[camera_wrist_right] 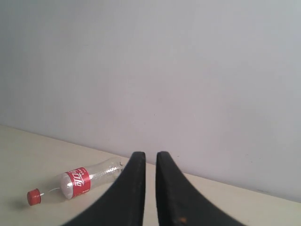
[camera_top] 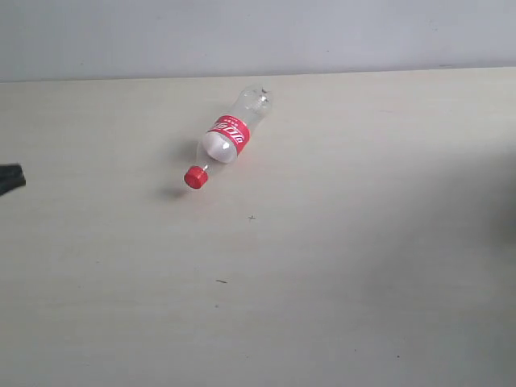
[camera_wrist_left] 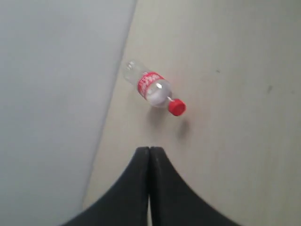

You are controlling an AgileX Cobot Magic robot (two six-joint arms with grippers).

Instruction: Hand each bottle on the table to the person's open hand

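Left gripper (camera_wrist_left: 149, 149) pinched together, right gripper (camera_wrist_right: 150, 155) barely parted, both empty. Red-capped bottle (camera_top: 228, 135) lies sideways on the table (camera_top: 363, 258) near the wall (camera_top: 387, 32); dark shape (camera_top: 10, 179) at the edge, perhaps an arm.

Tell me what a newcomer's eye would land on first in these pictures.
A clear bottle with a red label and red cap lies on its side toward the back of the pale table; it is the only bottle in view. In the wrist views the dark jaws stand out: the left gripper is shut, the right gripper stands a slit apart, and both are empty and well off the bottle.
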